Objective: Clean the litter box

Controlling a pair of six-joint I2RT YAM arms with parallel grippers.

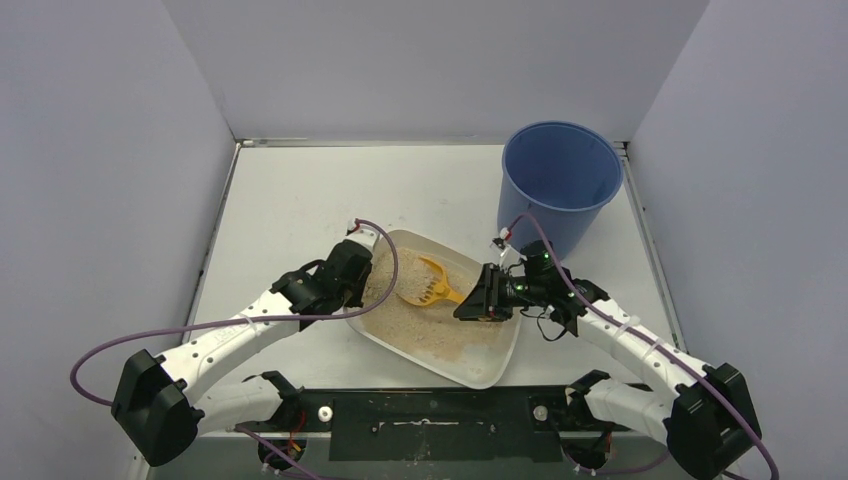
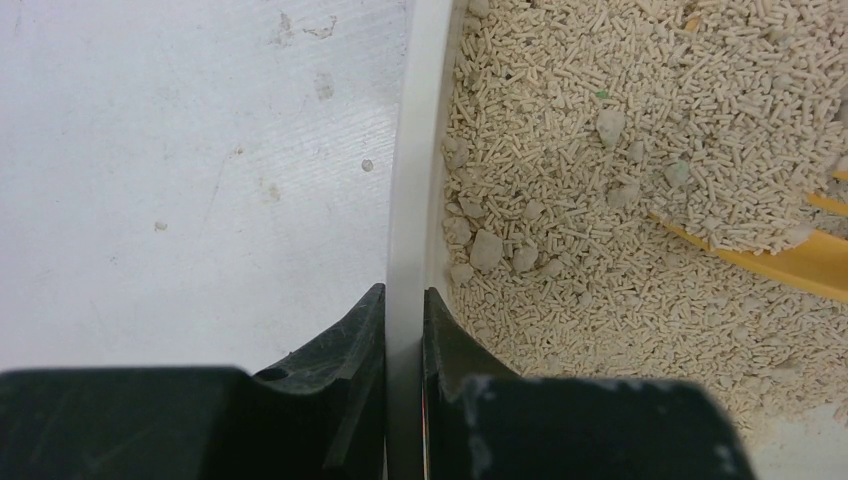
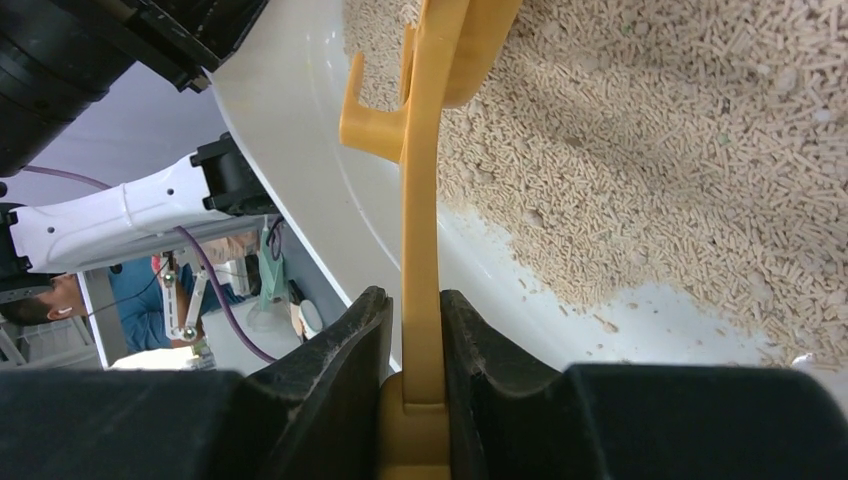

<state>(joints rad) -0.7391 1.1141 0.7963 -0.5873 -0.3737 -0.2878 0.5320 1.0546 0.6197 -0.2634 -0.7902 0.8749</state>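
We note: left gripper (image 2: 405,300) pinching smooth off-white rim of litter box (image 1: 497,370), mid-table. Right gripper (image 3: 420,300) clamped on orange slotted scoop (image 1: 432,285) handle, blade in beige pellet litter (image 2: 600,200). Round blue bucket (image 1: 560,170) behind. Scuffed white table (image 1: 300,200), grey walls (image 1: 430,60).

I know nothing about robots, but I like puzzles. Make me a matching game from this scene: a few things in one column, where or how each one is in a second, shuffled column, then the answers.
Things
1. shallow off-white plastic litter box
2. orange slotted plastic scoop
3. tall round blue bucket
4. left gripper

States
A. stands upright, apart from the litter box
B. clamped on the litter box's rim
C. handle gripped by the right gripper, head in the litter
D. holds beige granular litter

Pairs: 1-D, 2-C, 3-A, 4-B
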